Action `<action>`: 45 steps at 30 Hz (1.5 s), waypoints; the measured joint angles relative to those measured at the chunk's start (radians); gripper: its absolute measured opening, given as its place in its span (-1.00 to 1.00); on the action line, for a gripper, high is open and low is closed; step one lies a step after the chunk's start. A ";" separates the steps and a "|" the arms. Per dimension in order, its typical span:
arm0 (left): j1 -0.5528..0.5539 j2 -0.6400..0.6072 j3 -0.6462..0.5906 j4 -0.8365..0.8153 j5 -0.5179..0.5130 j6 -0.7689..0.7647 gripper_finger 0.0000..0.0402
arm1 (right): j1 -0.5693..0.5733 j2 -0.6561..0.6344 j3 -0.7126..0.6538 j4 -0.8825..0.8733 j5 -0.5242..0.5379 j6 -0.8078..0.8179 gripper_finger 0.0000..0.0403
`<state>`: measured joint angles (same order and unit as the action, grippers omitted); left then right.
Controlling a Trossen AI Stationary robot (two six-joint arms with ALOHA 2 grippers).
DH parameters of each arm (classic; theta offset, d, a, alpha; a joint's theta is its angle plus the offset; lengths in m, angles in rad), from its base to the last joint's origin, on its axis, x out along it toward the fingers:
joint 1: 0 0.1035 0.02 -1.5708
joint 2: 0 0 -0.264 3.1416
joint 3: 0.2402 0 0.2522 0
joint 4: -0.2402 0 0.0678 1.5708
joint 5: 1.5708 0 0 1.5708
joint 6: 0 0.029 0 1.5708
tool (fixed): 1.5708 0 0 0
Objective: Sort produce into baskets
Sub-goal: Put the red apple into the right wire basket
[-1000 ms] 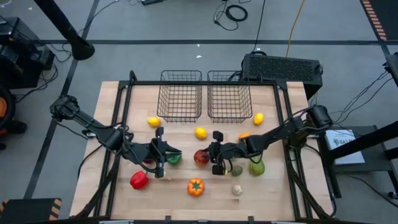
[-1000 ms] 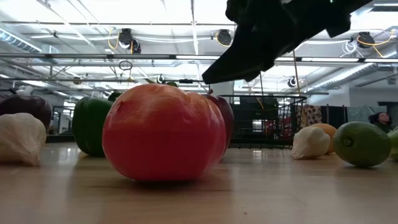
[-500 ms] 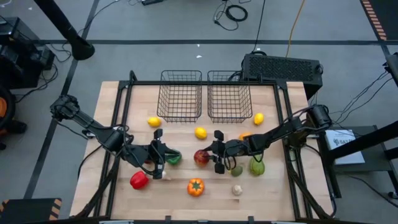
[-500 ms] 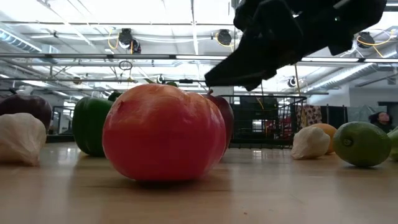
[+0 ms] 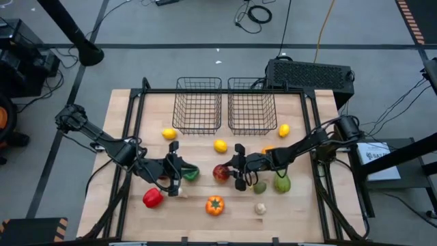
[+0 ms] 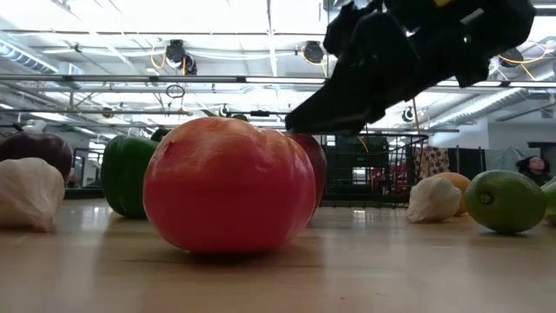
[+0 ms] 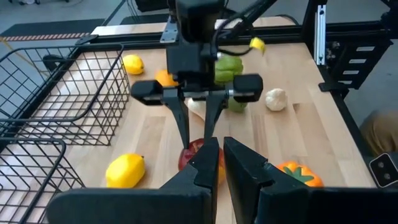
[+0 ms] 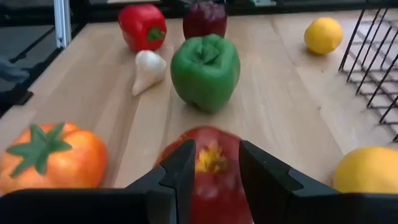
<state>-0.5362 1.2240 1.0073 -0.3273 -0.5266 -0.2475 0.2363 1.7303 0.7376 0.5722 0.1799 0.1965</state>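
My right gripper (image 5: 236,167) hovers right over the red apple (image 5: 220,173), fingers parted narrowly, nothing gripped. My left gripper (image 5: 175,169) waits across the apple with fingers nearly together, beside the green pepper (image 5: 191,174). Beyond the apple, a lemon (image 5: 220,145), then both wire baskets (image 5: 199,104), no produce inside.

Right claw closes in on the red apple

Over the last second the right claw (image 5: 233,166) has come down a touch toward the red apple (image 5: 220,173), and now the apple sits right at its fingertips, showing in the gap between them in the right wrist view. Seen from the low view, the claw's dark bulk has dropped slightly, its tip now hanging just above the apple behind the big orange pepper (image 6: 228,185).
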 joint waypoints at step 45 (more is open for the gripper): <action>-0.001 0.000 0.001 -0.051 -0.001 -0.008 -0.84 | -0.022 -0.267 0.140 -0.173 -0.050 -0.040 -0.95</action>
<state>-0.5373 1.2237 1.0080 -0.3779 -0.5278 -0.2558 0.2146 1.4632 0.8780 0.3994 0.1300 0.1561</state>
